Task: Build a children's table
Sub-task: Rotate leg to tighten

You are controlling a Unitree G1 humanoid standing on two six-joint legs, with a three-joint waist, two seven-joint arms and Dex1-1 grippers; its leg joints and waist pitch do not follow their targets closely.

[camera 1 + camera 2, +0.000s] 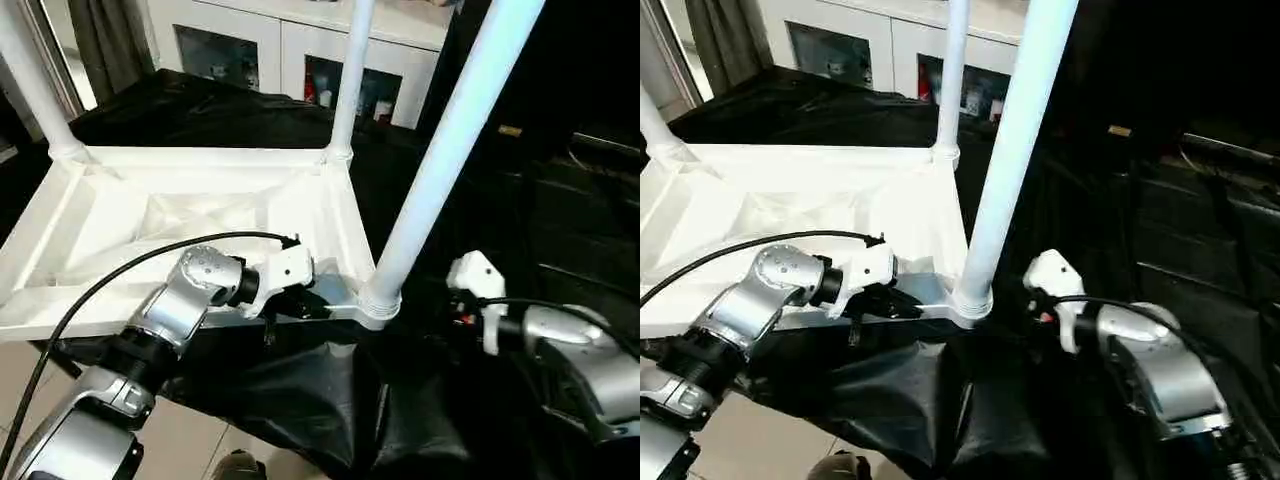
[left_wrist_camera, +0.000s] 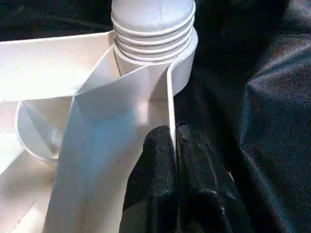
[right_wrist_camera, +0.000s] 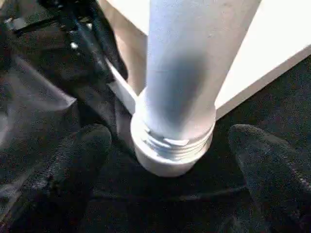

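one tabletop point(image 1: 190, 215), three upright legs point(image 1: 440, 160)

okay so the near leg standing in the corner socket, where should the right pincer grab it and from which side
Low on the near leg, just above its threaded collar, coming in level from the robot's side. The right pincer is lined up with it, open but still short of it, and the round tube suits opposing fingers.

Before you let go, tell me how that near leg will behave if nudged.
The near leg is tall and leans, so it may wobble. Thread rings show above its socket, so it's probably not fully seated. The left gripper pinches the tabletop rim, likely steadying it.
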